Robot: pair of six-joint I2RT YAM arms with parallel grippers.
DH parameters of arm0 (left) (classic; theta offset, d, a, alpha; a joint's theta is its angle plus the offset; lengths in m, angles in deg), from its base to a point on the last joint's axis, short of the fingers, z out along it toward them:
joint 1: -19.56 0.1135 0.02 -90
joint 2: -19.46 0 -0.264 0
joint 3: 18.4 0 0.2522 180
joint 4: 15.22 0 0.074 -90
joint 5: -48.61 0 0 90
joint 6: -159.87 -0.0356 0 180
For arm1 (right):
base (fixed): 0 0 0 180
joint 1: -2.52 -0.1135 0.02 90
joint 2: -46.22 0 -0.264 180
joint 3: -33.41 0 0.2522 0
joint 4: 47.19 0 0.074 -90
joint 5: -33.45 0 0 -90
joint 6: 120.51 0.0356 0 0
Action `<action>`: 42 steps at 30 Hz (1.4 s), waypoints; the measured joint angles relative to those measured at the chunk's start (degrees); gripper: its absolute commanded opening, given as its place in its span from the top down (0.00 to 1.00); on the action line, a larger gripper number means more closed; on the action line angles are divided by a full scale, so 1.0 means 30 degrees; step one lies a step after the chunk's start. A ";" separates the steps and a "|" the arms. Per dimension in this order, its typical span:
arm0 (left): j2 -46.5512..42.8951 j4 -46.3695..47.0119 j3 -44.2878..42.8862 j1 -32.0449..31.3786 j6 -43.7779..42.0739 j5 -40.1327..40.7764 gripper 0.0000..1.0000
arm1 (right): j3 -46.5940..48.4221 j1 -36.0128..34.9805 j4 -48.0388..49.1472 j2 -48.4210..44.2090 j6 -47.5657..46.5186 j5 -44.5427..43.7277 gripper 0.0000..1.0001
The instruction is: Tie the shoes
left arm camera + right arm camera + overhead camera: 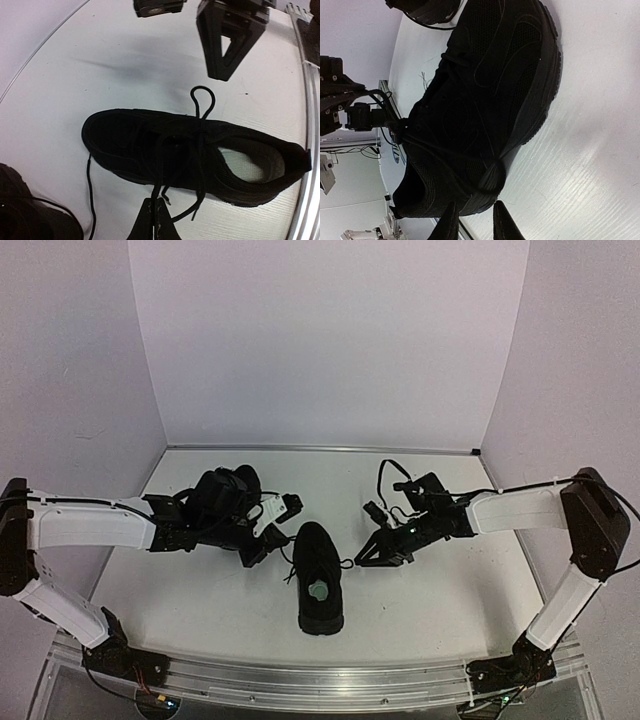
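Observation:
One black shoe (320, 575) lies in the middle of the table, a pale patch (250, 161) showing inside its opening. The second black shoe (225, 495) sits at the back left by my left arm. My left gripper (156, 201) is at the middle shoe's left side, shut on a thin black lace (161, 175) coming off it. A lace loop (202, 102) lies on the shoe's far side. My right gripper (475, 207) is open just to the shoe's right, with the loop (492, 177) right in front of its fingertips. In the top view the grippers flank the shoe, left (278, 540) and right (365, 558).
A loose lace (89, 195) trails on the white table (200, 600) from the second shoe (25, 215). White walls enclose the back and sides. A metal rail (320, 680) runs along the near edge.

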 measured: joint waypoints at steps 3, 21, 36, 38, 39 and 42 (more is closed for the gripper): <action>0.0012 -0.0157 0.0000 -0.0012 0.0178 0.1435 0.99 | -0.0006 0.0000 -0.0177 0.0000 -0.0083 -0.0013 0.76; -0.0750 -0.0810 0.1368 -0.0114 -0.0243 -0.2403 0.70 | 0.1961 -0.0015 -0.1663 -0.0029 -0.1779 -0.0044 0.51; -0.4282 0.1129 0.3871 0.1911 0.0842 0.0951 0.34 | 0.2777 -0.0015 -0.2538 -0.0270 -0.2486 -0.0397 0.39; -0.4130 0.1454 0.3836 0.2349 0.0961 0.1392 0.41 | 0.2777 -0.0007 -0.2572 -0.0386 -0.2493 -0.0436 0.39; -0.3776 0.1434 0.3728 0.2569 0.0918 0.1498 0.44 | 0.2777 -0.0007 -0.2578 -0.0430 -0.2493 -0.0449 0.39; -0.1500 0.0892 0.2689 0.2909 0.0839 0.1409 0.53 | 0.2777 0.0007 -0.2603 -0.0477 -0.2486 -0.0485 0.39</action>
